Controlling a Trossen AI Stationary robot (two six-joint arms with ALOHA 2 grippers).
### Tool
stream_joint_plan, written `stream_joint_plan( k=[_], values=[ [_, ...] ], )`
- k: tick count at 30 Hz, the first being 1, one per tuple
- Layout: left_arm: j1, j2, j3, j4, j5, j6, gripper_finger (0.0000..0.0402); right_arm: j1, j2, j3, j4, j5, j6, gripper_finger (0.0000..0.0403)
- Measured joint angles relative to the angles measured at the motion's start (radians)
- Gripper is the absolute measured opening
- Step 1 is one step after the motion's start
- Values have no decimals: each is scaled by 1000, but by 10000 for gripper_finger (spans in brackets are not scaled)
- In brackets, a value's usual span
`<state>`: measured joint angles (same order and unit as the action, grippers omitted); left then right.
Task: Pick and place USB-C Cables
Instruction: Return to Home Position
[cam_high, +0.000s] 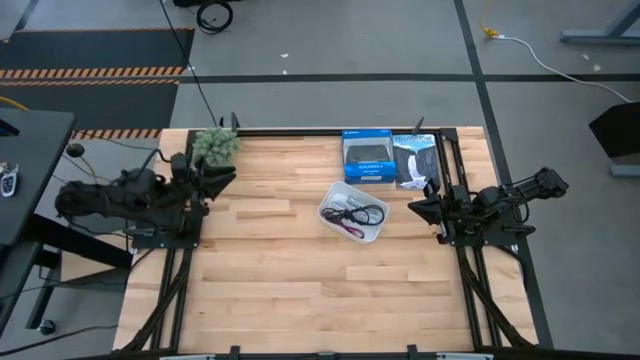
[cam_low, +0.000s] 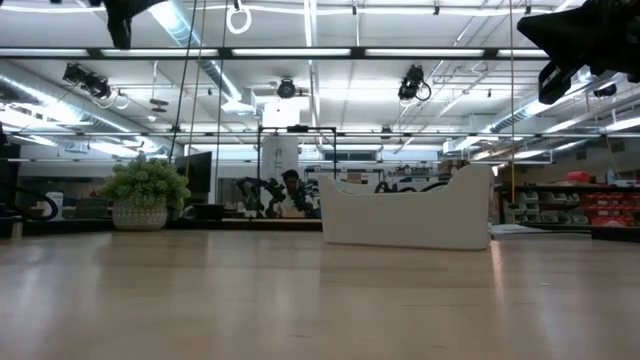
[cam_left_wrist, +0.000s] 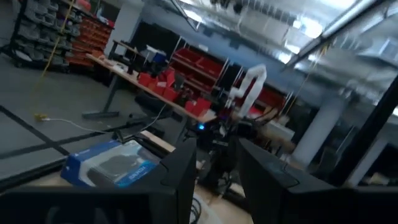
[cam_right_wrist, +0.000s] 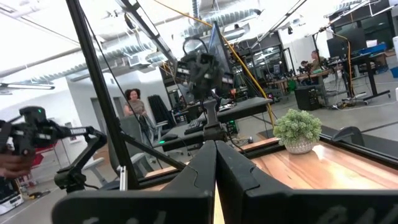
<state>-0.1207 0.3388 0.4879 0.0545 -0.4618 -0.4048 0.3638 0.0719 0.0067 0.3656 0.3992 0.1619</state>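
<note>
USB-C Cables (cam_high: 356, 212) sit as one tangle inside the white tray (cam_high: 330, 198), right of centre on the counter (cam_high: 280, 270). From above I can pick out black loops and a dark red strand. White and grey-blue don't separate from the tray floor, so I can't count them.

Low view: the white tray (cam_low: 405, 218) shows black cable loops above the dip in its near wall. Both arms are cut off at the top edge, only dark bits in the two upper corners.

Left gripper (cam_high: 230, 177) hangs at the counter's left edge beside the plant (cam_high: 216, 145), well apart from the tray. Its wrist view shows the fingers (cam_left_wrist: 183, 180) parted by a moderate gap, nothing between them, blue box (cam_left_wrist: 112, 165) beyond.

Right gripper (cam_high: 413, 208) is at the right edge, near the tray but not touching. Its fingers (cam_right_wrist: 199, 180) are pressed together, gripping nothing.
</note>
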Motion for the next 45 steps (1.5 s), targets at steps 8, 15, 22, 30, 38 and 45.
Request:
stream_joint_plan(
  k=[8, 15, 22, 30, 38, 45],
  values=[
    [0, -122, -225, 231, -41, -100, 123, 0, 0, 0, 0, 0, 0, 14],
    [0, -154, -398, 482, -55, -143, 121, 0, 0, 0, 0, 0, 0, 14],
    [0, -153, -479, 554, -54, -201, 84, 0, 0, 0, 0, 0, 0, 14],
    [0, -153, -479, 537, -34, -167, 11, 0, 0, 0, 0, 0, 0, 14],
    [0, -152, -479, 435, -15, -91, 7, 0, 0, 0, 0, 0, 0, 14],
    [0, -152, -479, 258, 17, 19, 5, 0, 0, 0, 0, 0, 0, 14]
  ],
)
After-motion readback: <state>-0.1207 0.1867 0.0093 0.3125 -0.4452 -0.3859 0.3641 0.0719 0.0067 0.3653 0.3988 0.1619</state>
